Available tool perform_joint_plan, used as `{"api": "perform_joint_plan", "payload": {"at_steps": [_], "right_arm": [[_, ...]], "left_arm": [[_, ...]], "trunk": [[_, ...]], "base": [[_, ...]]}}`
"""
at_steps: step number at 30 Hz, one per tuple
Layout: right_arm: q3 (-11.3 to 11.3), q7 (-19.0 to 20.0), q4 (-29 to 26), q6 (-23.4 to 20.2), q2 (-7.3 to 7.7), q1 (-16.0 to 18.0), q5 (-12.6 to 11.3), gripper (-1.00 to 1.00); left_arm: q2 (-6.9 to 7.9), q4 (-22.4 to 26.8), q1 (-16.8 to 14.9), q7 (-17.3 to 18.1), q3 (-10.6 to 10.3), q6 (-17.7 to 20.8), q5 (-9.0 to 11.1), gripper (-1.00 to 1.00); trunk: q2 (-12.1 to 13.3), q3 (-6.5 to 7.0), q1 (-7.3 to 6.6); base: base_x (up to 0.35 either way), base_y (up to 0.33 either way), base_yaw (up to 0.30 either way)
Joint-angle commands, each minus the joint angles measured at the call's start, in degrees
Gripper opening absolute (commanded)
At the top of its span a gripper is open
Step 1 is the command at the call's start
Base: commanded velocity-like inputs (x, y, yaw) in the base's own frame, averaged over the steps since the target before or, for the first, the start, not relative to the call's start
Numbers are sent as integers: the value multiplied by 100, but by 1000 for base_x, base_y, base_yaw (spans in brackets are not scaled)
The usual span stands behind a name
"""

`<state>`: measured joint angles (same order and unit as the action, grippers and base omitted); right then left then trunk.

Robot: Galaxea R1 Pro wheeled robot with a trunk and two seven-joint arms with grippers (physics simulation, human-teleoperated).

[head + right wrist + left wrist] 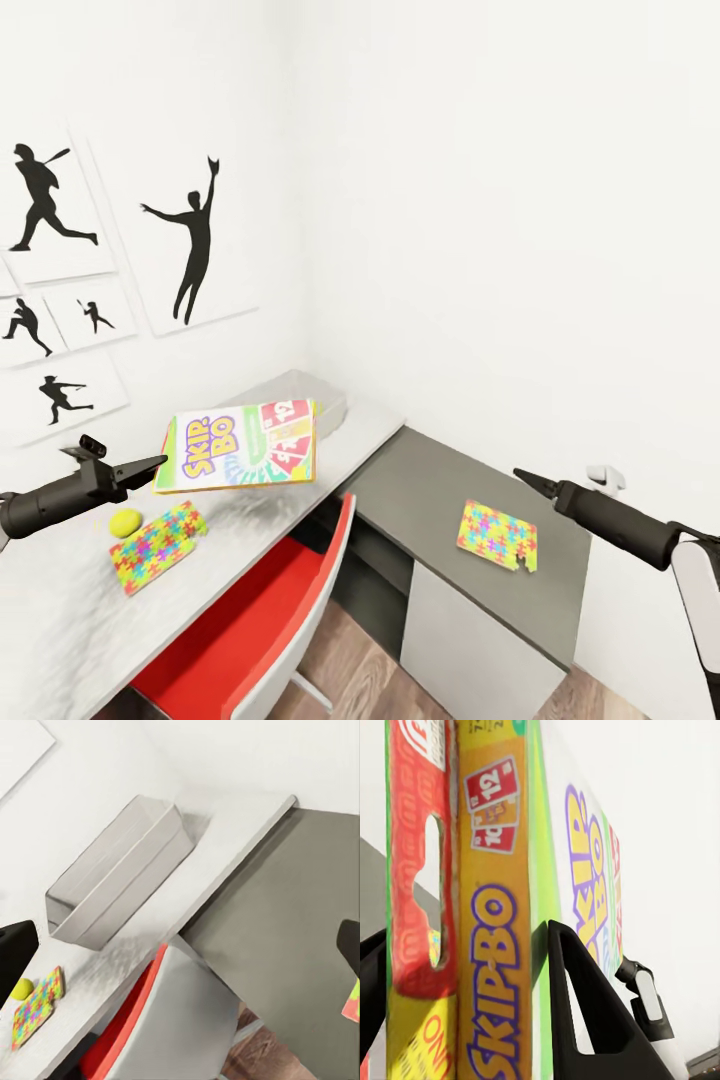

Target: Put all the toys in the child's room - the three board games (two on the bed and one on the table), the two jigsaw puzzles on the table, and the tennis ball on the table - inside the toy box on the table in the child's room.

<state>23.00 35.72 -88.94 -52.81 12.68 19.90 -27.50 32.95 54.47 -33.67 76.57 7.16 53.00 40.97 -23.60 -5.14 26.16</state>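
Note:
My left gripper is shut on one end of a yellow-green-red Skip-Bo board game, holding it flat in the air above the light grey table. In the left wrist view the box sits clamped between the black fingers. The grey toy box stands just behind it, partly hidden; it looks empty. A tennis ball and a jigsaw puzzle lie below the left gripper. A second puzzle lies on the dark top, near my open right gripper. The bed is out of view.
A red-and-white chair is pushed under the desk at the corner between the two tops. White walls close the desk in behind and to the left, with black baseball prints. Wood floor shows below.

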Motion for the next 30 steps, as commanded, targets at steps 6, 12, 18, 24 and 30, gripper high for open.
{"api": "perform_joint_plan", "payload": {"at_steps": [6, 12, 18, 24, 30], "right_arm": [[10, 67, -20, -23, -12, 6, 2, 100], [21, 121, -27, 267, -20, 5, -7, 100], [6, 109, -27, 615, -20, 5, -9, 100], [2, 146, -31, 617, -20, 5, -10, 100], [11, 146, -29, 610, -20, 5, -13, 100]], "left_arm": [[-2, -1, -8, 7, -4, 56, 32, -100], [-6, 0, -8, 7, -8, 52, 33, -100], [-8, 2, -8, 7, -9, 52, 37, -100], [-8, 2, -8, 7, -4, 52, 34, -100], [-8, 2, -8, 9, -4, 52, 34, -100]], "trunk": [[-12, -39, 7], [-12, -43, 7], [-12, -43, 7], [-12, -43, 7], [-12, -43, 7]], "base": [[321, 0, 235], [289, -58, 31], [54, -30, 2], [3, -2, 0], [0, 0, 0]]}}
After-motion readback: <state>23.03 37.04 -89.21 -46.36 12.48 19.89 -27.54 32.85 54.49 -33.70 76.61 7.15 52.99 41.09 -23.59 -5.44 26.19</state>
